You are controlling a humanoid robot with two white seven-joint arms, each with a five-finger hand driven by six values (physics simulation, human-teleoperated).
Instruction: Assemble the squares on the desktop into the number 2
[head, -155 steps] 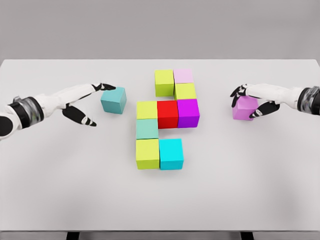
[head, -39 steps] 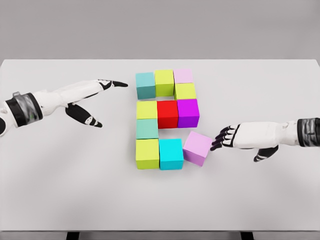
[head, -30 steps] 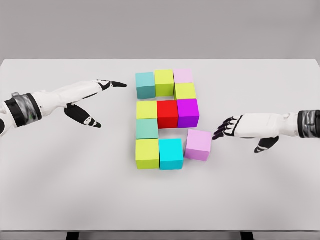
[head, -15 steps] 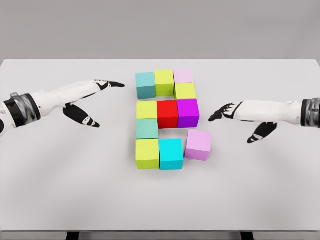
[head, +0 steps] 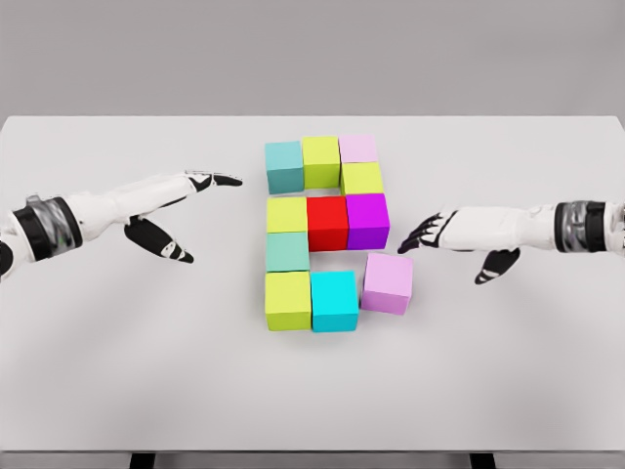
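Coloured cubes form a figure on the white table (head: 117, 371). The top row is a teal cube (head: 284, 166), a lime cube (head: 320, 161) and a pale pink cube (head: 357, 149). Below them sit a lime cube (head: 362, 178), then a yellow-green (head: 287, 215), a red (head: 327, 223) and a magenta cube (head: 367, 221). A mint cube (head: 287, 252) stands over a lime cube (head: 288, 300) and a cyan cube (head: 334, 300). A violet cube (head: 387, 283) lies slightly skewed beside the cyan one. My right hand (head: 426, 233) hovers open above and to its right. My left hand (head: 200, 195) is open, left of the teal cube.
The table's far edge (head: 312, 117) runs behind the cubes and a plain grey wall lies beyond. Bare tabletop spreads on both sides of the figure and in front of it.
Earlier my left hand brought the teal cube to the top row and my right brought the violet cube to the bottom row. The right hand has since let go and stayed close by; the left has barely moved.
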